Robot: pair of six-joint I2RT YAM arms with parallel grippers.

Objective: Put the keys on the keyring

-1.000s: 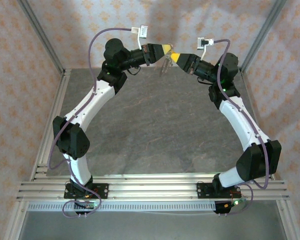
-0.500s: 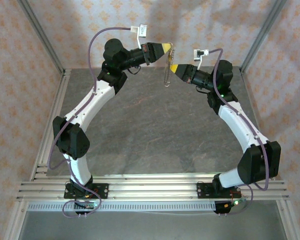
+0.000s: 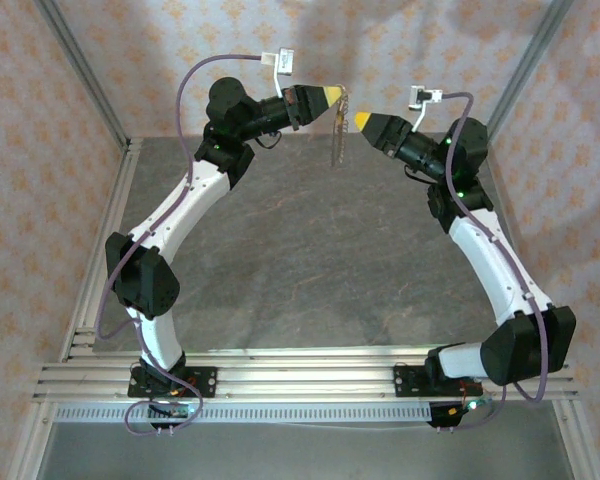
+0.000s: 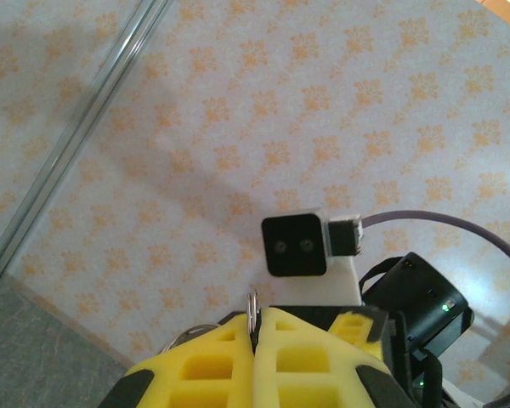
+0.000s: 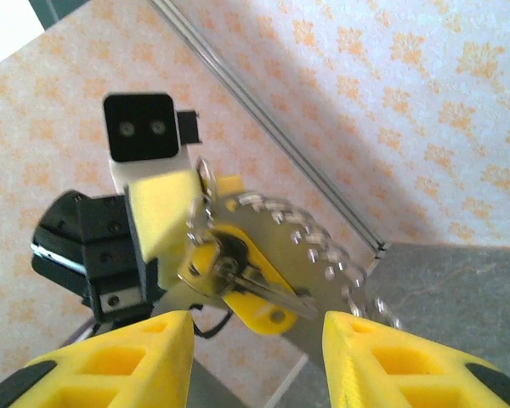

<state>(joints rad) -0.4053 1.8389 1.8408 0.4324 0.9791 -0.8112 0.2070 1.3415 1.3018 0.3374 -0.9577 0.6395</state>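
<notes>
1. Pinching the keyring [image 3: 336,130] by its top loop in the shut left jaws, high above the far edge of the table [image 3: 310,260], chain dangling straight down.
2. Carrying, by the right wrist view, a small key [image 5: 248,299] with a yellow head and dull metal blade, apparently on the ring already and lying against the chain links.
3. Holding nothing in the right jaws, set partly apart, just beside the dangling chain and pointed toward it.
4. Judging the whole bunch light, limp and quick to swing or twist at any nudge; no stiffness to push against.
5. Judging the wire thin and slick, a mere sliver between the left pads [image 4: 212,365].
6. Taking hold best at the ring close under the left pinch, or at the key's flat head, not low on the chain.
</notes>
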